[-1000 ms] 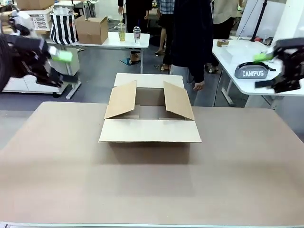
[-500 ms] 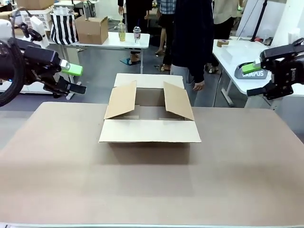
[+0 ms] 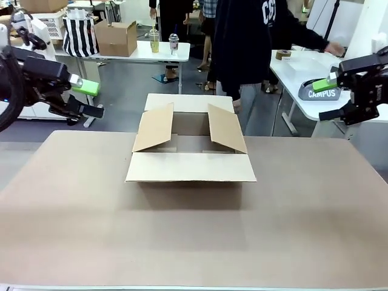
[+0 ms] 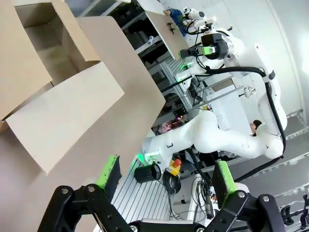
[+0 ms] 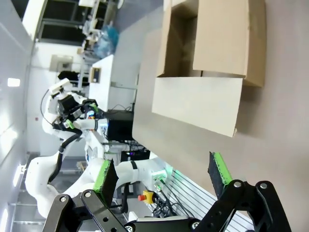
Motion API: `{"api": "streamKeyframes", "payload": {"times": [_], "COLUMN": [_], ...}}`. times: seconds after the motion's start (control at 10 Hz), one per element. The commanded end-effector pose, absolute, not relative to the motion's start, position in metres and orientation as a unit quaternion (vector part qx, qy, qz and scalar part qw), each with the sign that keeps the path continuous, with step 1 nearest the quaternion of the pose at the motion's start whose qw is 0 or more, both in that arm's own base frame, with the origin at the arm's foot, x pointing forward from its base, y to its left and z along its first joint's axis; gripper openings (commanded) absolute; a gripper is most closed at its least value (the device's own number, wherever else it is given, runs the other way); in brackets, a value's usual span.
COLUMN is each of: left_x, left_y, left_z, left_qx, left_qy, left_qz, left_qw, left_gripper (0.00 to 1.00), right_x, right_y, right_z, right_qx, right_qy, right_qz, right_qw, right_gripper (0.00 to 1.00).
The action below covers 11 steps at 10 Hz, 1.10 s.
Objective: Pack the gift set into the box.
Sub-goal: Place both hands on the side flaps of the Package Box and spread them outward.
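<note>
The box (image 3: 190, 167) is a shallow brown cardboard carton with its front and back flaps spread open and its side flaps leaning inward, standing at the far middle of the table; its inside looks bare. It appears again in the left wrist view (image 4: 58, 101) and the right wrist view (image 5: 203, 99). My left gripper (image 3: 90, 100) hovers open at the left, above and beyond the table's left corner, holding nothing. At the far right my right gripper (image 3: 327, 100) hangs open and holds nothing. No gift set is in view. A person in dark clothes (image 3: 245, 42) stands behind the box, reaching an arm toward the right side table.
The brown tabletop (image 3: 194, 236) spreads wide in front of the box. A white side table (image 3: 303, 91) at the right carries a grey CAMPUS pouch (image 3: 321, 92). Another table (image 3: 142, 53) at the back holds a smaller carton (image 3: 116, 37) and cups.
Both grippers barely moved and stayed raised beside the table. The person behind the box shifted and stretched an arm out to the right.
</note>
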<state>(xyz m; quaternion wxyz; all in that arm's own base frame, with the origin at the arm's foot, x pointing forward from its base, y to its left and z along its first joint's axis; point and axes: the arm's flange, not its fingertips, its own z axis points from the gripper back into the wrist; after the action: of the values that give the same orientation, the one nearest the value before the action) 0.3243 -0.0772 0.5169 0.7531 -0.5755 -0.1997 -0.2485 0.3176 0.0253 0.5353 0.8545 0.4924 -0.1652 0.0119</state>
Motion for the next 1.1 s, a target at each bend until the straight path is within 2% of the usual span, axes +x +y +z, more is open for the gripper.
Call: {"api": "streamKeyframes", "payload": {"times": [0.0,0.1,0.4,0.6,0.7,0.8,0.9,1.0], "left_x": [0.341,0.361,0.419,0.449,0.459,0.464,0.441,0.441], "left_y": [-0.100,-0.121,-0.198,-0.251,-0.270,-0.283,-0.258,-0.258], "left_z": [0.542,0.551,0.553,0.540,0.533,0.530,0.525,0.525], "left_qx": [-0.534,-0.462,-0.291,-0.162,-0.117,-0.097,-0.171,-0.171], "left_qy": [-0.165,-0.145,-0.089,-0.093,-0.127,-0.161,-0.134,-0.134], "left_qz": [-0.212,-0.165,-0.132,-0.131,-0.134,-0.137,-0.142,-0.142], "left_qw": [0.802,0.860,0.943,0.974,0.976,0.973,0.966,0.966], "left_gripper": [1.00,1.00,1.00,1.00,1.00,1.00,1.00,1.00], "right_x": [0.322,0.322,0.322,0.322,0.322,0.322,0.322,0.322], "right_y": [0.027,0.027,0.027,0.027,0.027,0.027,0.027,0.027], "right_z": [0.536,0.536,0.536,0.536,0.536,0.536,0.536,0.536], "right_qx": [0.497,0.497,0.497,0.497,0.497,0.497,0.497,0.497], "right_qy": [-0.173,-0.173,-0.173,-0.173,-0.173,-0.173,-0.173,-0.173], "right_qz": [0.025,0.025,0.025,0.025,0.025,0.025,0.025,0.025], "right_qw": [0.850,0.850,0.850,0.850,0.850,0.850,0.850,0.850], "right_gripper": [1.00,1.00,1.00,1.00,1.00,1.00,1.00,1.00]}}
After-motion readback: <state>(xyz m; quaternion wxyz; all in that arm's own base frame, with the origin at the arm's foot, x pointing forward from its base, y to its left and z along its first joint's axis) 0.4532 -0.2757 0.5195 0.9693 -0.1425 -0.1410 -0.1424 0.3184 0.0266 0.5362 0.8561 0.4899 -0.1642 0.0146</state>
